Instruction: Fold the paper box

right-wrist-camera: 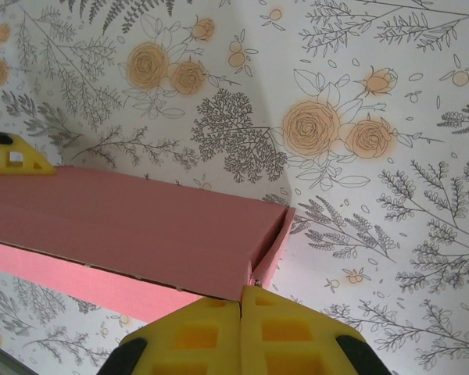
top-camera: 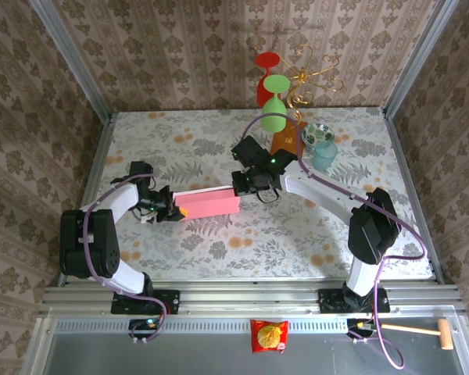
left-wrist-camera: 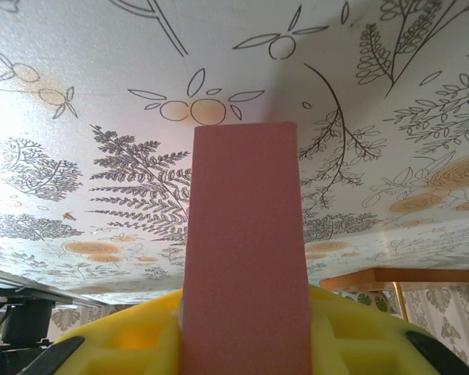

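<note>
The pink paper box (top-camera: 209, 203) lies folded into a long closed shape, held across the middle of the table. My left gripper (top-camera: 170, 209) is shut on its left end. In the left wrist view the box (left-wrist-camera: 246, 234) runs straight out from between the yellow fingers (left-wrist-camera: 129, 344). My right gripper (top-camera: 242, 186) is at the box's right end. Its jaws (right-wrist-camera: 241, 301) are shut tight together. Their tips touch the near corner of the box (right-wrist-camera: 133, 226), where a side flap (right-wrist-camera: 272, 246) stands slightly ajar.
At the back right stand a red glass (top-camera: 266, 78), a green glass (top-camera: 274, 101), a gold ornament (top-camera: 313, 78), a brown-orange booklet (top-camera: 285, 141), a bowl (top-camera: 318, 133) and a teal cup (top-camera: 324, 155). A snack packet (top-camera: 269, 336) and a mallet (top-camera: 422, 330) lie on the front ledge.
</note>
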